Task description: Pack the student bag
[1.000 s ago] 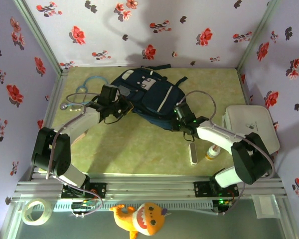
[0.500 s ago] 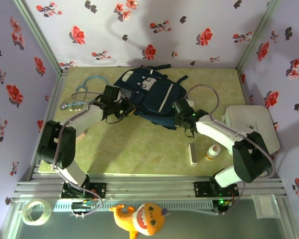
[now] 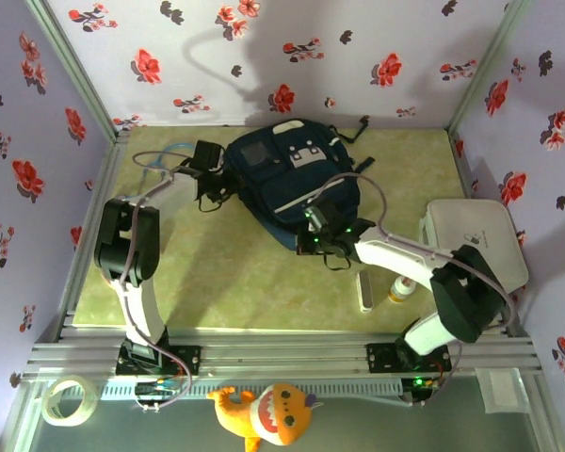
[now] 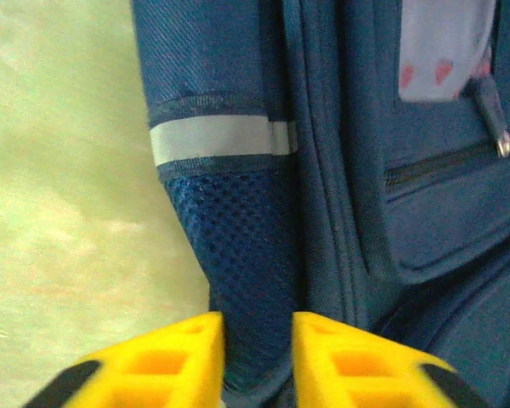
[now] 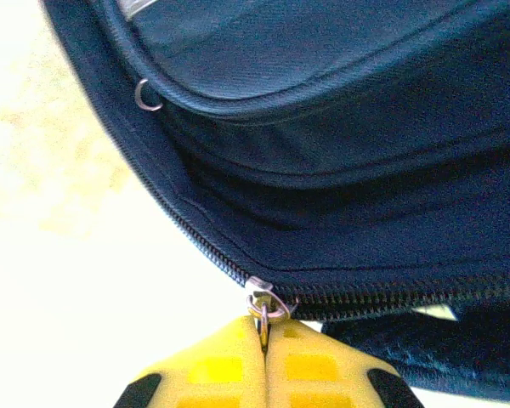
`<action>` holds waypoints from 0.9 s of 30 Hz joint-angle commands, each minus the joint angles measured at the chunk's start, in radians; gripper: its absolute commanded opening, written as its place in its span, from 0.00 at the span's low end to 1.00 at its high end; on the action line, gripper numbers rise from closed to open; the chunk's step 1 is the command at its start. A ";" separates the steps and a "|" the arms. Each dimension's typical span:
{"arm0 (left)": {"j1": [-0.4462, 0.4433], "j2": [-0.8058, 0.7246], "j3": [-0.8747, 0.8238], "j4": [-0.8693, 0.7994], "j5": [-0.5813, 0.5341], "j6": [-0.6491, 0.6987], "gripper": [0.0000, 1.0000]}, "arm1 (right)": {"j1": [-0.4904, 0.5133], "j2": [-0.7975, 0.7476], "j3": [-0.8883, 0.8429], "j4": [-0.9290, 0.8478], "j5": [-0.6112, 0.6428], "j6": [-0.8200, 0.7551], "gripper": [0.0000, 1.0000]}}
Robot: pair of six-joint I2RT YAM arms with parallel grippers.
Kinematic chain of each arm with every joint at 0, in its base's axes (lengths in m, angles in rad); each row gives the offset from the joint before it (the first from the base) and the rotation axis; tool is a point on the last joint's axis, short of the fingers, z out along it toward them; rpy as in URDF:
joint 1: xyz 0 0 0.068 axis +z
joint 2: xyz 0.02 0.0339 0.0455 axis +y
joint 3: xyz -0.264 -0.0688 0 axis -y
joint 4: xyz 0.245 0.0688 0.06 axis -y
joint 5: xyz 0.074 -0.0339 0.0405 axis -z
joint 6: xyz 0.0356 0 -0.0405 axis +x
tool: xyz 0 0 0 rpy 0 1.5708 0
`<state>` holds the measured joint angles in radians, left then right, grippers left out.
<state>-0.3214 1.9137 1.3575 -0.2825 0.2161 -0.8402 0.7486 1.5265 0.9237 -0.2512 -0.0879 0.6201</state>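
Seen from above, the student bag [image 3: 297,174] lies flat on the pale green table [image 3: 226,273], well back toward the rear wall. Its long axis runs from that wall toward the arms, leaning slightly right. The left gripper [image 3: 224,179] is against the bag's left flank and the right gripper [image 3: 315,234] is at its near end, so the right arm looks the better placed to work the zip. A white case [image 3: 476,240] and a small bottle [image 3: 398,289] sit off to the right, apart from the bag, and flowered lilac walls [image 3: 264,47] close in the cell. From the left wrist, the yellow fingers [image 4: 187,357] stand a narrow gap apart, with the corner of the bag's mesh side pocket [image 4: 246,255] lying between them. Whether they pinch the pocket or merely straddle it cannot be told. From the right wrist, the fingers [image 5: 212,365] are pressed together on the zip pull [image 5: 263,316], with the bag directly beyond the tips. The zip track [image 5: 195,238] leaves the slider two ways: curving up and left around the bag's edge, and running level to the right. Any pull would probably have to follow that line rather than cut across it, or the soft fabric is likely to bunch.
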 commanded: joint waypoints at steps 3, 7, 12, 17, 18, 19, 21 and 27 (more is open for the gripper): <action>0.018 -0.146 -0.117 -0.034 -0.073 -0.010 0.44 | 0.023 0.109 0.110 0.133 -0.105 0.049 0.00; 0.025 -0.264 -0.219 -0.050 -0.087 -0.038 0.60 | 0.031 0.172 0.183 0.143 -0.115 0.045 0.00; 0.007 -0.360 -0.353 0.053 0.014 -0.146 0.67 | 0.033 0.199 0.218 0.148 -0.118 0.048 0.00; -0.067 -0.350 -0.444 0.239 0.115 -0.295 0.68 | 0.033 0.205 0.216 0.145 -0.113 0.054 0.00; -0.085 -0.341 -0.445 0.248 0.114 -0.310 0.68 | 0.033 0.204 0.215 0.145 -0.114 0.055 0.00; -0.107 -0.331 -0.443 0.257 0.105 -0.320 0.68 | 0.033 0.204 0.212 0.145 -0.116 0.056 0.00; -0.141 -0.305 -0.427 0.254 0.081 -0.321 0.68 | 0.034 0.201 0.208 0.145 -0.115 0.060 0.00; -0.194 -0.244 -0.430 0.288 0.054 -0.371 0.62 | 0.032 0.190 0.196 0.144 -0.107 0.066 0.00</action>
<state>-0.5072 1.6478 0.9207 -0.0448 0.2813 -1.1576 0.7773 1.7229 1.1046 -0.1535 -0.1921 0.6670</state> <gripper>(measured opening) 0.632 0.051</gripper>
